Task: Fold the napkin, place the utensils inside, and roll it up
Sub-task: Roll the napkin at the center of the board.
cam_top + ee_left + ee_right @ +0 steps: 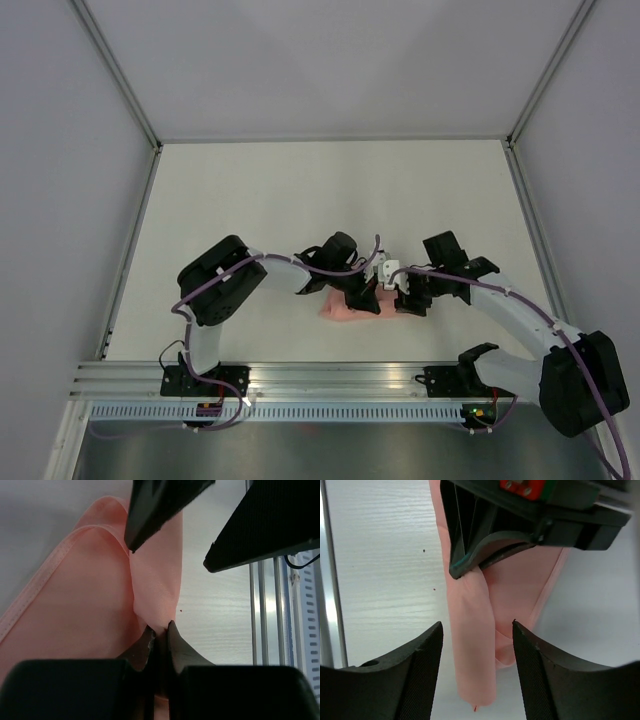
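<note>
**A:** Where do we stand with the roll?

**B:** The napkin lies on the table as a narrow bundle, near our bases and between both tools. Our left gripper is clenched on a fold of the cloth near its middle. Our right gripper is released, its jaws set apart on either side of the roll and touching neither side, as far as we can tell.

**A:** And the fork?

**B:** We cannot see it in any view. We judge that it sits inside the roll, but nothing confirms that.

**A:** So what makes this step go well?

**B:** As we read it, we are tightening and finishing the roll. The left pinch is our anchor, so we hold it firm and low, since the cloth is thin and slippery and could slide out. We bring the right jaws down squarely over the roll's thickest part, not over the loose flap beside it, and close gently.

**A:** Why gently?

**B:** A hard squeeze could flatten the roll or push a hidden fork out of the open end. We also turn with both wrists together, because pulling with one side alone would probably unwind the layers.

**A:** Anything else?

**B:** The two tools sit very close together, so we move slowly and watch that the fingers do not collide.
</note>
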Tool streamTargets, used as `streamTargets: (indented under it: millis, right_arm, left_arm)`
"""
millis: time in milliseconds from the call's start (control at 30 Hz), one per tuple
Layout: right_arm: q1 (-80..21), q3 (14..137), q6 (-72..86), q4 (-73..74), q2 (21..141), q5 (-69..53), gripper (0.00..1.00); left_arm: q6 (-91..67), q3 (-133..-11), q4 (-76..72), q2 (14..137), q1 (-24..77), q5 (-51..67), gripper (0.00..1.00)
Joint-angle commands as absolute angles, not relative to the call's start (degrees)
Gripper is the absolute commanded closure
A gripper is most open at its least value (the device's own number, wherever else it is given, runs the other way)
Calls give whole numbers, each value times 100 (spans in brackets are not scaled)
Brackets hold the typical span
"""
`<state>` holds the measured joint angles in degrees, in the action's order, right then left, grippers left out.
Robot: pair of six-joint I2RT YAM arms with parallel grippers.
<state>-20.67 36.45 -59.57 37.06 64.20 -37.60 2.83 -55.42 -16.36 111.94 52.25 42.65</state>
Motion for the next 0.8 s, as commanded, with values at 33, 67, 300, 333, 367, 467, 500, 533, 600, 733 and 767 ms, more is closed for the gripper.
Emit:
streamTargets:
  millis: [33, 67, 300, 333, 367, 467, 500, 533, 600, 733, 767]
  right_arm:
    - [-2662, 3270, -5837, 2796, 6389, -3201, 37]
    - [-2820, 3217, -5810, 2725, 6442, -3130, 37]
    - [-3190, 2813, -5643, 1995, 6495, -2558, 36]
    - [-3190, 2795, -5643, 1969, 6513, -2549, 36]
    - [-3208, 2778, -5634, 1943, 6530, -2505, 36]
    - [-3226, 2769, -5660, 1925, 6741, -2435, 39]
    - [-3226, 2777, -5669, 1925, 6793, -2426, 41]
    - [-3234, 2777, -5678, 1916, 6881, -2408, 44]
    - [-3226, 2769, -5721, 1934, 6943, -2391, 54]
    - [-3226, 2751, -5757, 1942, 7083, -2338, 83]
    - [-3234, 2777, -5748, 1951, 7110, -2320, 86]
  left_arm:
    - [141, -5475, -774, 11663, 5177, 4192, 98]
    - [132, -5493, -765, 11689, 5168, 4210, 98]
    - [79, -5581, -765, 11777, 5142, 4219, 98]
    - [62, -5590, -773, 11786, 5133, 4219, 98]
    - [62, -5590, -782, 11786, 5133, 4245, 98]
    - [62, -5590, -791, 11795, 5098, 4245, 97]
    - [62, -5590, -791, 11778, 5072, 4254, 96]
    - [62, -5581, -835, 11777, 5063, 4271, 94]
    - [-95, -5537, -887, 11742, 5010, 4272, 88]
    - [-272, -5406, -1229, 11550, 4913, 4245, 78]
    - [-307, -5344, -1291, 11514, 4870, 4210, 72]
